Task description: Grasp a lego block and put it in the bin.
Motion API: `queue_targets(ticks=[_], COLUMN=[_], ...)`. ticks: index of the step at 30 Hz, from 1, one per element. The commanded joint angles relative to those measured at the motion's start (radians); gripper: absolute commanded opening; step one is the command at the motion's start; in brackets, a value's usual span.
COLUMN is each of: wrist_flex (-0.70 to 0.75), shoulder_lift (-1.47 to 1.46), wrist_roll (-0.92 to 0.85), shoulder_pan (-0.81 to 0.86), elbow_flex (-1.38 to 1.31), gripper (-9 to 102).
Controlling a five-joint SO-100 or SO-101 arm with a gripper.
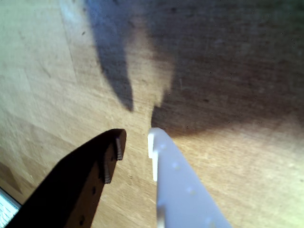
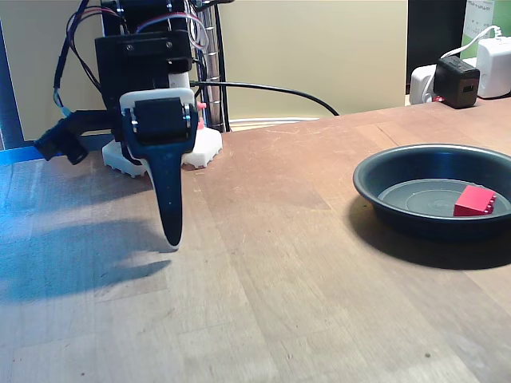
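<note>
In the fixed view the red lego block (image 2: pixel 474 200) lies inside the bin (image 2: pixel 375 177), a dark round dish at the right of the table, on the right part of its flat bottom. My gripper (image 2: pixel 172 238) hangs at the left, pointing down just above the wood, far from the bin. In the wrist view my gripper (image 1: pixel 137 138) is open by a narrow gap. The black finger (image 1: pixel 90 175) and the white finger (image 1: pixel 178 185) hold nothing, with bare wooden table between and beyond them.
The arm's white base (image 2: pixel 204 148) stands at the back left with cables above it. A black cable (image 2: pixel 279 88) runs along the back edge. Chargers and plugs (image 2: pixel 459 78) sit at the back right. Open wood lies between my gripper and the bin.
</note>
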Motion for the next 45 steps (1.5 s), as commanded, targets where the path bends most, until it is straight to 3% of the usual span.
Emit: queue_targets(ticks=[1,26,32,45], wrist_flex=[0.002,-0.002,-0.077,-0.084], shoulder_lift=[0.023,0.043,0.041,0.04], wrist_roll=[-0.006,-0.011,-0.012,-0.012], shoulder_pan=[-0.008,-0.029,-0.026,-0.037], elbow_flex=[0.035,0.14,0.169,0.172], gripper=[0,0,0,0])
